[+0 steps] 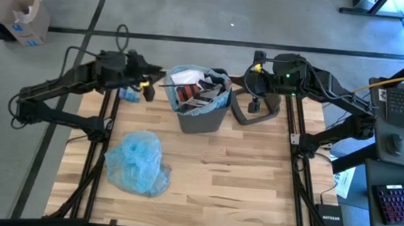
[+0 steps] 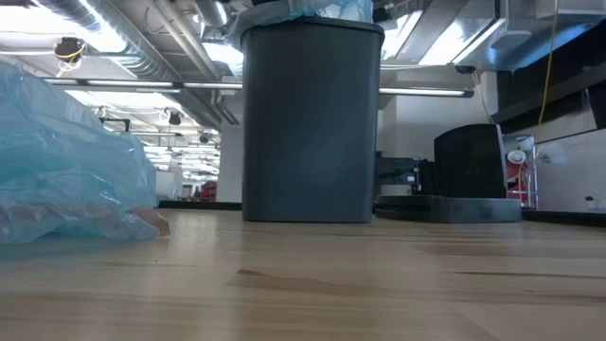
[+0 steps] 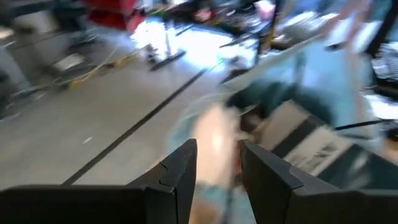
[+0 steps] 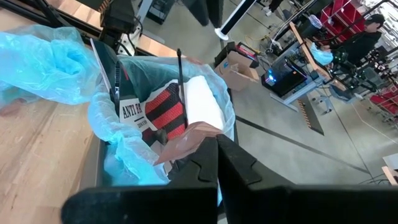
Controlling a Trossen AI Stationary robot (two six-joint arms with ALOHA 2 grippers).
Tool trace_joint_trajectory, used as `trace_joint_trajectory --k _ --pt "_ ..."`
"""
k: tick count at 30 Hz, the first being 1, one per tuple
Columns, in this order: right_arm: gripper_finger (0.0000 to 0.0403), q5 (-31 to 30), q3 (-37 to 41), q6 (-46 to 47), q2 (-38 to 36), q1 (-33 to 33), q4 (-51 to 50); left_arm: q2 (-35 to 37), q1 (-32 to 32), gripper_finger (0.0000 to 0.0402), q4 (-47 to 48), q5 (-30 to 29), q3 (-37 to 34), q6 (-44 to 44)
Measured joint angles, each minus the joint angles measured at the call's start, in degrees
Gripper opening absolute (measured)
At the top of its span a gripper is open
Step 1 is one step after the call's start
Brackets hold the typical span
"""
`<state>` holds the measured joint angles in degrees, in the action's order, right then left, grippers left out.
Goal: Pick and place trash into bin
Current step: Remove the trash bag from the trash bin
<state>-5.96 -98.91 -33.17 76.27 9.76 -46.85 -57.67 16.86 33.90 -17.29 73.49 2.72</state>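
Note:
The dark grey bin (image 1: 201, 111), lined with a light blue bag, stands at the table's far middle and is full of trash: white paper (image 4: 202, 102), a red-black-white packet (image 4: 163, 112) and thin dark sticks (image 4: 180, 71). My left gripper (image 1: 149, 88) hangs level beside the bin's left rim, open and empty. My right gripper (image 1: 255, 106) hangs shut on a pinkish-brown piece right of the bin, above the grey lid (image 1: 248, 115), which lies on the table. My left gripper holds nothing between its two fingers, with light blue film below it. The view is blurred. The fingers point roughly level toward the bin, clear of the table.
A crumpled light blue bag (image 1: 138, 163) lies on the table's near left, large in the low view (image 2: 66, 161). The wooden table (image 1: 226, 179) shows bare in front of the bin. A cardboard box (image 1: 23, 15) sits on the floor far left; a desk with keyboards (image 1: 399, 201) stands right.

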Motion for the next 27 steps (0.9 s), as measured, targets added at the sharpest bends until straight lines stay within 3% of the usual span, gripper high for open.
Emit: trace_joint_trajectory --k 4,9,18,27 --pt "0.0 0.0 0.0 -0.1 0.0 0.0 0.0 0.0 4.9 0.0117 7.9 0.1 0.9 5.3" --pt "0.0 0.0 0.0 -0.1 0.0 0.0 -0.1 -0.3 10.1 0.0123 11.2 8.1 0.7 9.3" --pt "0.0 0.0 0.0 -0.1 0.1 0.0 -1.7 -2.1 15.4 0.0205 11.0 21.8 0.9 11.6" --pt "0.0 0.6 0.0 -0.2 0.6 0.0 -1.9 -8.2 15.8 0.0202 10.8 24.7 0.7 10.6"
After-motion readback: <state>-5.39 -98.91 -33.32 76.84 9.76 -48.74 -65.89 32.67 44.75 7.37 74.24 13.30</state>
